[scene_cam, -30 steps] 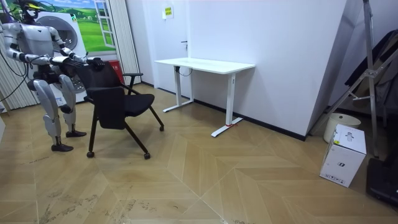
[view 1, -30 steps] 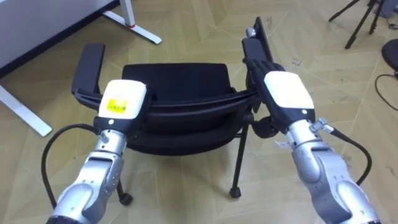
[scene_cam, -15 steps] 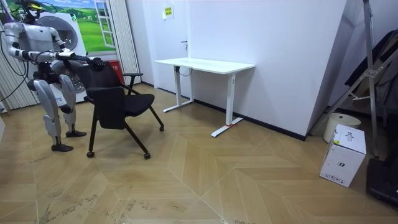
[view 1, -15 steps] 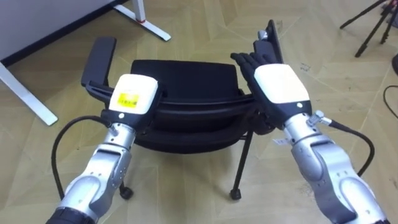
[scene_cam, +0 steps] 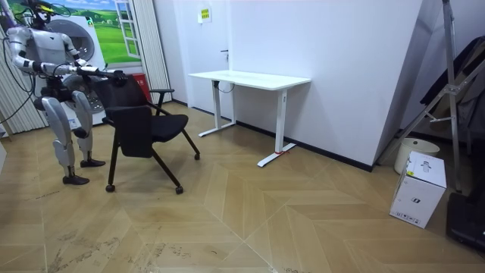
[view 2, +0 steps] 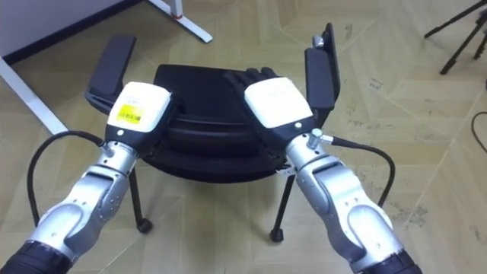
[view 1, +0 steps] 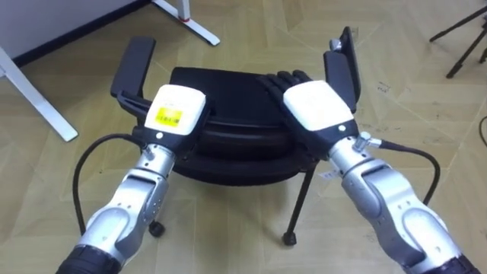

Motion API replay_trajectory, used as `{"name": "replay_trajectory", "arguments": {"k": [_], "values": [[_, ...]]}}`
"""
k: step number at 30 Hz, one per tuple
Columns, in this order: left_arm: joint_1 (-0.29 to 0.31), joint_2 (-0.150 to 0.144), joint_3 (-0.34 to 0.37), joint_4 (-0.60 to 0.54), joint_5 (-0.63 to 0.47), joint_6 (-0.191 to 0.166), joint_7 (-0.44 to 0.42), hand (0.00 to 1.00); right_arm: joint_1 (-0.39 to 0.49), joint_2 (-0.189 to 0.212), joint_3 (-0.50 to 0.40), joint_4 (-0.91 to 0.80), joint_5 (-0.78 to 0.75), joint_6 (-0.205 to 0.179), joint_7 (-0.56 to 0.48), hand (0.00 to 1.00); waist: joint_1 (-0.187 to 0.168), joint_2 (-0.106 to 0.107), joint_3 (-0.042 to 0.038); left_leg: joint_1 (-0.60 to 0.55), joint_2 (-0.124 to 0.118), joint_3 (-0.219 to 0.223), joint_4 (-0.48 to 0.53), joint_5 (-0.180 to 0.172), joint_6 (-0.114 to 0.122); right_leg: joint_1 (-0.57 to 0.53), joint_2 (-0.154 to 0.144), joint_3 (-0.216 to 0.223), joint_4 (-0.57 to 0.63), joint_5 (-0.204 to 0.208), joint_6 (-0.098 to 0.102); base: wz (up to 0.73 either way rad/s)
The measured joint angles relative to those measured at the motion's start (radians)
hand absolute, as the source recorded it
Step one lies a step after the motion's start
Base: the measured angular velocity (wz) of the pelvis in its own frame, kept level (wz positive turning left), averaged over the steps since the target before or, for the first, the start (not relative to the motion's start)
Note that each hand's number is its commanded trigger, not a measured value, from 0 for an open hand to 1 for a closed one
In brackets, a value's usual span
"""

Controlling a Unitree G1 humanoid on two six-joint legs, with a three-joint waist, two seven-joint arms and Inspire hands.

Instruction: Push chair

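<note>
Behind the chair (scene_cam: 144, 121), at the room view's left, the robot stands facing the desk (scene_cam: 250, 78). Change logged: right hand (view 1: 316, 106) was over the right armrest (view 1: 344, 68) a second ago. It now sits inboard of it, on the backrest (view 1: 236, 135). (obs. 1)

Confirmed. Its fingers (view 1: 278, 79) lie fairly straight across the backrest's top edge, reaching over the seat; nothing gripped. Left hand? (obs. 2)

Left hand (view 1: 176, 113) is on the backrest by the left armrest (view 1: 135, 65), same place as before. Wrapped round the edge or lying flat — cannot tell; its own back hides the rest. (obs. 1)

Chair itself? (obs. 2)

No shift in the room view: same patch of floor, apart from the desk, seat toward it. (obs. 1)

Reading: both hands are now at the backrest, one toward each side. I'd judge the set-up for the push is still under way and the push itself not begun. Risk — the small wheels may swing the chair off line if one side leads. (obs. 2)
</note>
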Motion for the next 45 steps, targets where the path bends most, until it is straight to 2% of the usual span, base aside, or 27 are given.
{"name": "replay_trajectory", "arguments": {"k": [5,10,15,25,27,28,29,30,43,45], "values": [[-0.018,-0.001,0.000,0.025,-0.001,-0.010,0.002,1.00,-0.038,0.018,-0.001,0.089,-0.011,0.000,0.001,0.00,-0.004,0.000,0.0003,-0.001,-0.001,-0.010,0.001,0.000,0.000,0.014,-0.003,-0.021,-0.016,0.000,0.000,0.08],[-0.031,-0.004,0.000,0.050,-0.001,-0.027,0.002,1.00,-0.042,0.019,-0.004,0.161,-0.045,-0.001,-0.008,0.00,-0.002,0.003,0.0016,0.002,-0.001,-0.022,0.005,0.000,0.000,0.024,-0.005,-0.028,-0.018,0.000,0.000,0.06],[-0.033,-0.009,0.000,0.058,-0.003,-0.031,0.009,1.00,-0.045,0.024,-0.001,0.215,-0.046,-0.019,-0.095,0.00,-0.001,0.015,0.0072,0.003,-0.001,-0.026,0.007,0.000,0.000,0.027,-0.005,-0.028,-0.020,0.000,0.000,0.00],[-0.034,-0.032,-0.001,0.096,-0.001,-0.031,0.035,1.00,-0.045,0.047,0.005,0.315,-0.076,-0.027,-0.230,0.00,-0.001,0.024,0.0029,0.017,-0.003,-0.028,0.008,0.000,0.000,0.043,-0.006,-0.029,-0.021,0.000,0.000,0.00],[-0.034,-0.039,-0.001,0.108,-0.002,-0.031,0.042,1.00,-0.045,0.056,0.005,0.331,-0.079,-0.025,-0.257,0.00,-0.001,0.030,-0.0013,0.020,-0.003,-0.028,0.008,0.000,0.000,0.044,-0.006,-0.028,-0.021,0.000,0.000,0.00],[-0.034,-0.041,-0.001,0.112,-0.002,-0.031,0.044,1.00,-0.045,0.058,0.005,0.333,-0.079,-0.025,-0.262,0.16,-0.001,0.033,-0.0025,0.020,-0.003,-0.029,0.008,0.000,0.000,0.045,-0.006,-0.028,-0.021,0.000,0.000,0.00],[-0.031,-0.043,-0.001,0.115,-0.002,-0.031,0.047,1.00,-0.044,0.061,0.005,0.338,-0.079,-0.024,-0.270,0.94,-0.001,0.035,-0.0039,0.021,-0.003,-0.029,0.008,0.000,0.000,0.046,-0.006,-0.028,-0.021,0.000,0.000,0.00],[-0.028,-0.044,-0.001,0.115,-0.002,-0.031,0.051,1.00,-0.044,0.062,0.006,0.343,-0.080,-0.024,-0.277,1.00,-0.001,0.035,-0.0041,0.022,-0.003,-0.032,0.008,0.000,0.000,0.047,-0.006,-0.029,-0.021,0.000,0.000,0.00],[-0.024,-0.058,-0.004,0.126,-0.001,-0.028,0.048,1.00,-0.044,0.064,0.006,0.363,-0.083,-0.022,-0.283,1.00,0.000,0.036,-0.0050,0.033,-0.004,-0.037,0.008,0.000,0.000,0.061,-0.007,-0.034,-0.021,0.000,0.000,0.00],[-0.024,-0.064,-0.009,0.126,0.000,-0.032,0.049,1.00,-0.045,0.066,-0.001,0.367,-0.077,-0.009,-0.283,1.00,0.000,0.040,-0.0075,0.030,-0.005,-0.052,0.009,0.000,0.000,0.062,-0.009,-0.047,-0.021,0.000,0.000,0.12]]}}
